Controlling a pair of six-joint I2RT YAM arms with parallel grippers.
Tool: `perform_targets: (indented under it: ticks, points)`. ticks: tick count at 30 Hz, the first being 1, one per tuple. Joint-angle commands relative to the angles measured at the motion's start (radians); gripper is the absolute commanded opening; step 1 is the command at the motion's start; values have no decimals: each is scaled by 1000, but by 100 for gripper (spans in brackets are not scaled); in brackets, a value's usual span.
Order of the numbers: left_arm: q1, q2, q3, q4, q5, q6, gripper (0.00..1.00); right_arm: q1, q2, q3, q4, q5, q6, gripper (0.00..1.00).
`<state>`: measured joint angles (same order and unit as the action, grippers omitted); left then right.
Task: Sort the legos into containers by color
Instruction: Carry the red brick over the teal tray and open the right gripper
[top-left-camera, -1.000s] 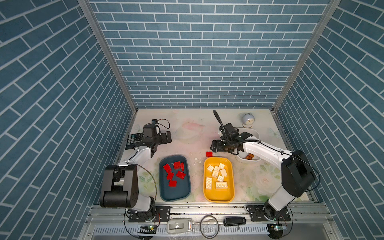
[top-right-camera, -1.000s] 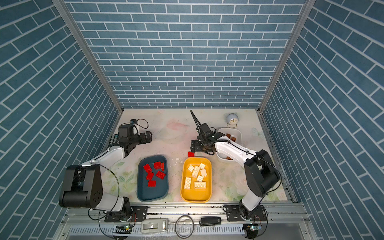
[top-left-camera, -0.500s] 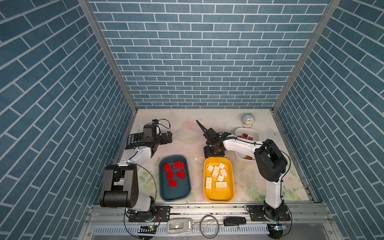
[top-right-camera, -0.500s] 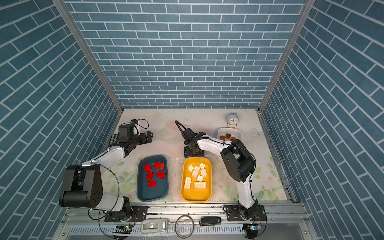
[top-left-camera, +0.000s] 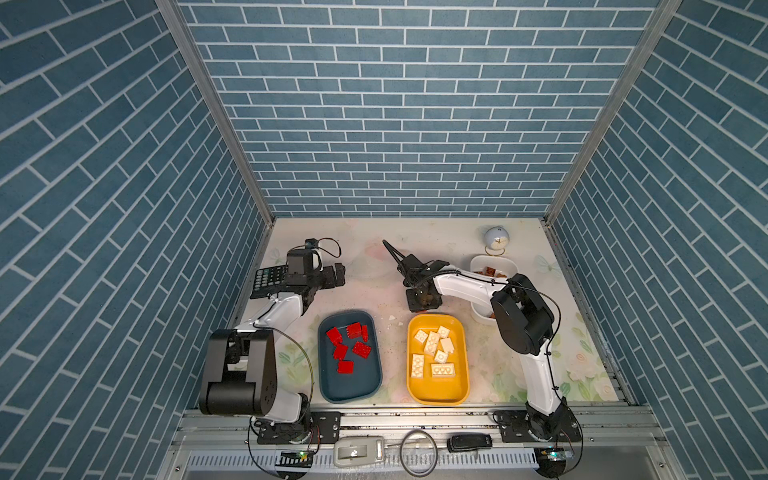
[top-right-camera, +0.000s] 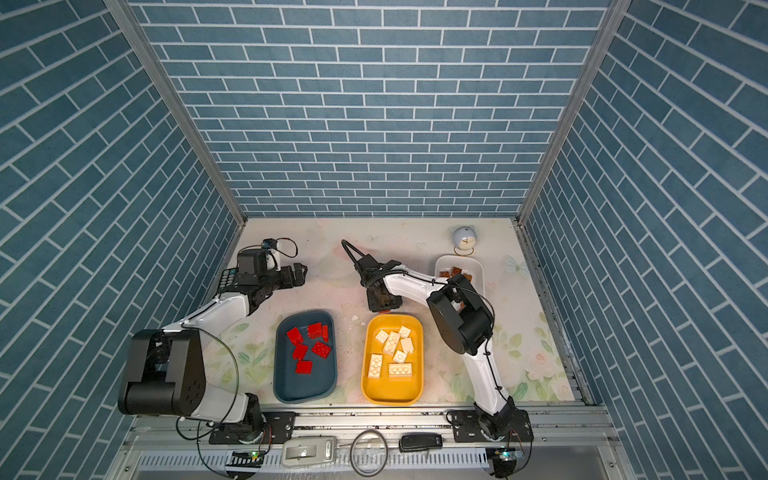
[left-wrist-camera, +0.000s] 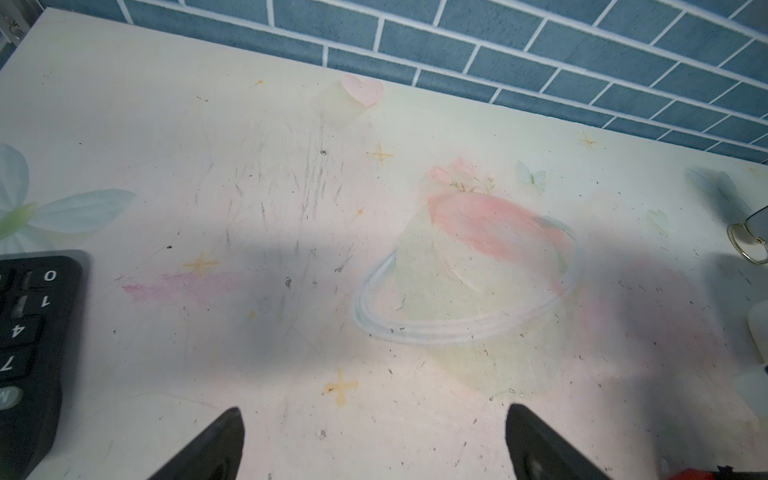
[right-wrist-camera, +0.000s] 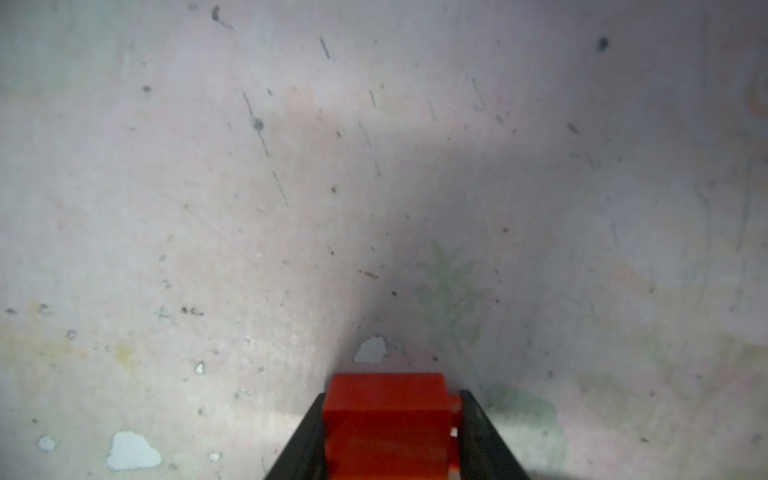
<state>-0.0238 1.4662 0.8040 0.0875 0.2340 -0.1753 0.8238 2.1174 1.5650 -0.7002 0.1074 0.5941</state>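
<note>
Reaching further left than a second ago, the right end effector (right-wrist-camera: 392, 397) is down at the surface (right-wrist-camera: 249, 208), fingers snug on both sides of a red brick (right-wrist-camera: 386, 415), presumably bound for the blue tray (top-left-camera: 353, 388) off to its left. The left end effector (left-wrist-camera: 374, 409) hangs wide, empty.

— Where do you find the red legos (top-left-camera: 361, 349)?
— About six lie flat in the dark teal tray (top-left-camera: 353, 386), lower centre of a top view. One red brick (right-wrist-camera: 386, 411) sits clamped in the right gripper (right-wrist-camera: 390, 432).
— And the others?
— Your cream legos (top-left-camera: 432, 343) lie in the yellow tray (top-left-camera: 436, 390) beside it, and the brown legos (top-left-camera: 490, 271) in the white tray (top-left-camera: 473, 266), at right of centre.
</note>
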Motion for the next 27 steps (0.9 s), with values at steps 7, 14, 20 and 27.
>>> perform_targets:
  ticks: [7, 14, 20, 27]
  points:
    - [3, 19, 9, 20, 28, 10, 100, -7, -7, 59, -54, 21, -25, 25]
    - [4, 31, 23, 10, 28, 9, 100, 2, -128, 46, -25, -78, -96, 26]
    - [3, 37, 27, 0, 28, -4, 100, 83, -214, 11, 74, -170, -177, 27]
    - [3, 44, 21, 6, 48, -38, 100, 185, -208, -42, 364, -438, -170, 28]
